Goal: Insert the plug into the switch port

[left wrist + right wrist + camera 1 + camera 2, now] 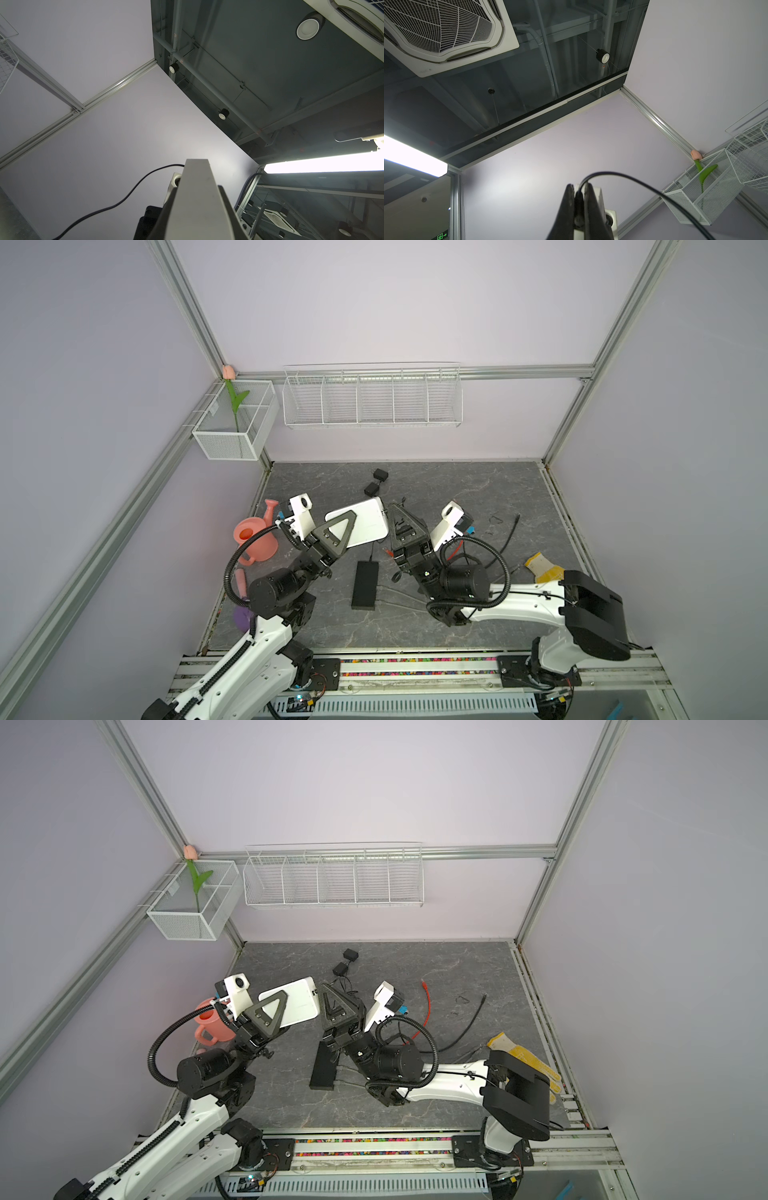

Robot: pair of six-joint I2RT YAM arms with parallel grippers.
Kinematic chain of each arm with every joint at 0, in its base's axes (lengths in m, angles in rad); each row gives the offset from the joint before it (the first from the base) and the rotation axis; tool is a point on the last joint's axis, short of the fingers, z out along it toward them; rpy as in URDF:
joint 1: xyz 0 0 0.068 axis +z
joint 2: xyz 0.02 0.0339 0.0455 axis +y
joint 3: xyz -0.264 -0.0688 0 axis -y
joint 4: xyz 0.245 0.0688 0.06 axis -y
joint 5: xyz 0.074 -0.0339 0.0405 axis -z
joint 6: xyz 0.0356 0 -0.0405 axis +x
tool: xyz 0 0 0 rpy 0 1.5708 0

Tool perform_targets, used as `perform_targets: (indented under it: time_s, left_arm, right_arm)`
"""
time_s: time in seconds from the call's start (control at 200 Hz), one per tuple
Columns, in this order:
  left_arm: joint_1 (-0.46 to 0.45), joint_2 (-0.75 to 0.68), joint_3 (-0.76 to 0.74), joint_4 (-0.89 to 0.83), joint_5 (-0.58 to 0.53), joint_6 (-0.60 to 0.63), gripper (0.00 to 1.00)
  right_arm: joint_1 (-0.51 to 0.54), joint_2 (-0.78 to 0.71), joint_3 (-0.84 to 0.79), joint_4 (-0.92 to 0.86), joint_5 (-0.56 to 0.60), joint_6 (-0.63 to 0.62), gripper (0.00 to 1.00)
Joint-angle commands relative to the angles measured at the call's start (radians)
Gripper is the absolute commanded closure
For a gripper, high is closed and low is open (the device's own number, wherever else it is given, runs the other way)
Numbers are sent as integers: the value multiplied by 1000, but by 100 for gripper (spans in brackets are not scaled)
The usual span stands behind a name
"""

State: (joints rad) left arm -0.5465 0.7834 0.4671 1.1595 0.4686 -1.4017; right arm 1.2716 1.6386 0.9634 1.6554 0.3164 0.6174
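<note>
While the left end effector (pixel 350 517) is clamped on the white switch (pixel 368 522) and holds it tilted above the table (pixel 332 635), the right end effector (pixel 578 188) has its fingers pressed together on the black plug (pixel 579 199). The plug sits right against the edge of the switch that faces this end effector. The port is hidden behind the fingers, so I cannot tell if the plug is inside it.

Several things can go wrong from here. The switch is gripped only at the end away from the plug, so a push from the plug may turn it or make it slip. The cable (pixel 643 187) curves away from the plug to one side, and its pull may twist the plug in the pinch. If the plug then meets the housing beside the port, it can jam.
</note>
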Motion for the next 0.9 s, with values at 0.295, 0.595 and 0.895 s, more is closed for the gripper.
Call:
perform_targets:
  time_s: [0.295,0.595,0.895]
  left_arm:
    - [-80,-55,104,-241,418,114,100]
    - [-66,-79,98,-299,422,147,100]
    - [-46,-51,105,-246,447,112,100]
  right_arm:
    - [125,212,-194,-848,-318,-20,93]
    - [97,52,-207,-1045,-363,-146,88]
    - [84,52,-231,-999,-398,-126,91]
